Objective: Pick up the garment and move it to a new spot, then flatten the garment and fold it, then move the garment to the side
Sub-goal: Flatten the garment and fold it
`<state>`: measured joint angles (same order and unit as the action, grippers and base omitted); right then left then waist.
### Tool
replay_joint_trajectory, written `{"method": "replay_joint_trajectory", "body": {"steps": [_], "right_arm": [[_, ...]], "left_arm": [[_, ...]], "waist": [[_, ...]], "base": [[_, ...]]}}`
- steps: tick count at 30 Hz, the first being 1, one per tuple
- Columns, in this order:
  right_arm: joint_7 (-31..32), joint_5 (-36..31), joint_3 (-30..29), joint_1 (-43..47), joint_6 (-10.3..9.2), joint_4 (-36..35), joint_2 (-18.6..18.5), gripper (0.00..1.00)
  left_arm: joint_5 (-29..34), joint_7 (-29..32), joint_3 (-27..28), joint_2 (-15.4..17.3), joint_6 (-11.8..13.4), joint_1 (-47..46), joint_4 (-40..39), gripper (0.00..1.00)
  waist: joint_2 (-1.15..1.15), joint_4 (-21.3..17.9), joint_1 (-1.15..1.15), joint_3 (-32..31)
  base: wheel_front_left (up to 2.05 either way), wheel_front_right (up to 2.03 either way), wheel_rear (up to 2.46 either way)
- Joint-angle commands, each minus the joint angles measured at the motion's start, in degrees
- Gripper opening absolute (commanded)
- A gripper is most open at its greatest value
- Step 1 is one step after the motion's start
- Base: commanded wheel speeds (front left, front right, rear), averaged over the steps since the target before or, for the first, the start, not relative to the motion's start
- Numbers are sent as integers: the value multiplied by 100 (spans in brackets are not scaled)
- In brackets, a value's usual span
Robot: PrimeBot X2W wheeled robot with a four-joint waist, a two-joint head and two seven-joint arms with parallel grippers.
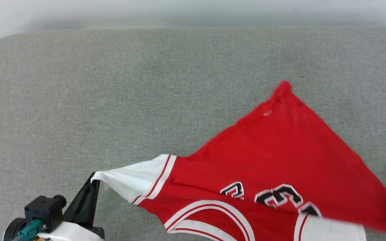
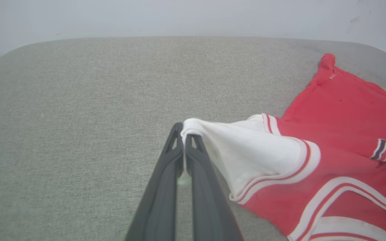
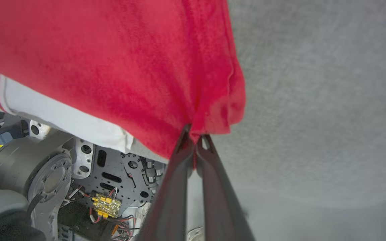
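At your lower left, the left gripper (image 1: 94, 176) is pinched shut on the white sleeve tip of the red soft-fabric T-shirt with white, stripe-trimmed sleeves (image 1: 273, 157). The shirt is stretched low over the grey woven cushion surface (image 1: 112, 83), its far corner seemingly resting there. Further right, the right gripper (image 3: 194, 135) is clamped on a bunched red edge. Both bites look thin: spread your arms further and one could slip free, or the resting corner could fold under as you lower.

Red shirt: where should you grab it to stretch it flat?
The white sleeve tip from the left, where the left gripper pinches it, and the bunched red edge from the right, in the right gripper: the shirt's widest-apart ends, so it spreads between.
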<state>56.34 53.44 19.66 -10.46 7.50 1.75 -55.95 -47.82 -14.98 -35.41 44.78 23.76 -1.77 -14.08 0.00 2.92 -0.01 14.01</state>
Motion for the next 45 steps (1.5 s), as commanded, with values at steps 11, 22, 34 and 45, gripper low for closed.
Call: {"method": "replay_joint_trajectory", "body": {"steps": [11, 22, 34, 45], "right_arm": [[-670, -462, -346, 1164, -3, 277, 878, 100], [-490, -485, -1293, 39, -2, -731, 660, 100], [834, -1077, -306, -2134, -2, -526, 792, 100], [1519, -1444, 915, -3865, -2, 681, 1384, 100]], "left_arm": [[23, 0, -17, 18, 6, 82, 42, 0], [127, 56, -138, -89, 10, -100, 1, 0], [281, 116, -300, -336, -158, -554, 64, 0], [420, 104, -446, -634, -389, -1004, 314, 0]], "waist": [[0, -21, 1, 1], [0, 16, 1, 35], [0, 330, 1, 574], [0, 655, 1, 1150]], "base": [[0, 0, 0], [0, 0, 0], [0, 0, 0], [0, 0, 0]]}}
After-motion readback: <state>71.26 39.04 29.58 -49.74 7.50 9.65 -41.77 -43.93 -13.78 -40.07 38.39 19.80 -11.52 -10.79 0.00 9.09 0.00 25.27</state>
